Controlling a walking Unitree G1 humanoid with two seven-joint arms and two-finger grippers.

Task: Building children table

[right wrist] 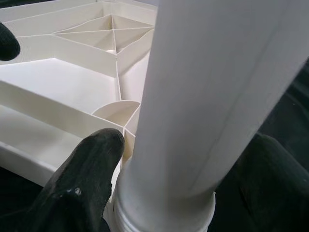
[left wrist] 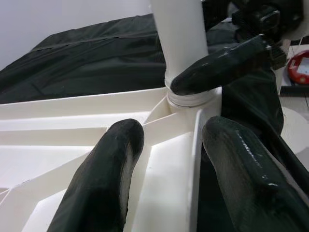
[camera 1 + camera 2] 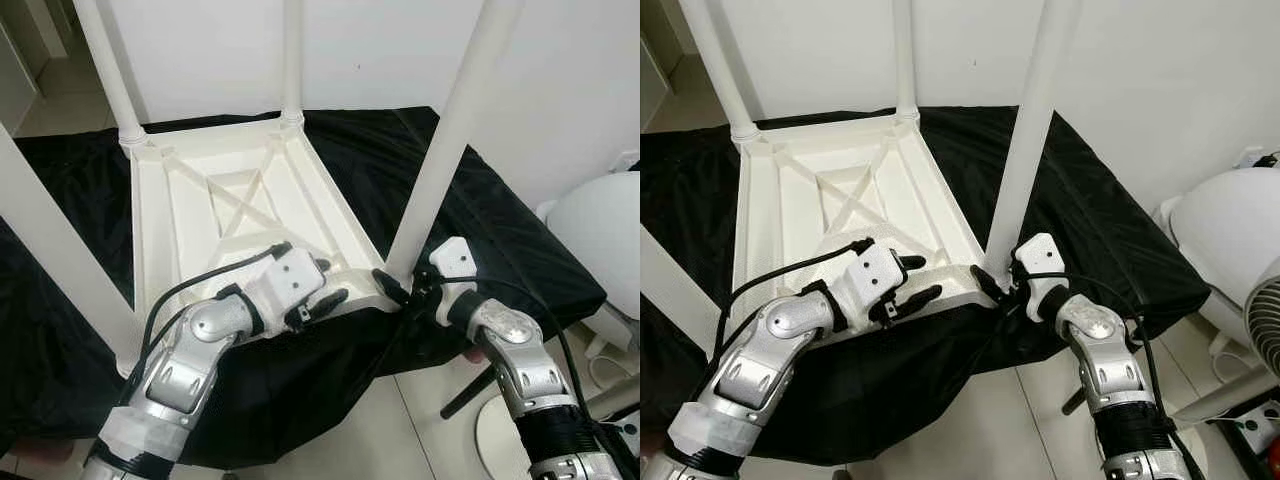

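Observation:
A white plastic children's table (image 3: 190, 200) lies upside down on a black cloth, its legs pointing up. My right gripper (image 3: 400, 288) is shut on the near-right leg (image 3: 450, 130) just above its socket; the right wrist view has one black finger (image 1: 82, 179) pressed against that leg (image 1: 207, 96). My left gripper (image 3: 325, 290) is open and straddles the table's near rim beside that corner. One of its fingers (image 2: 104, 183) is inside the ribbed underside, the other (image 2: 246, 179) outside the rim.
Three other legs stand up at the far left (image 3: 105, 65), far right (image 3: 292, 60) and near left (image 3: 50, 250). The black cloth (image 3: 520, 230) drapes over the front edge. A white rounded appliance (image 3: 600, 230) and a fan (image 3: 1265, 320) stand at the right, on the tiled floor.

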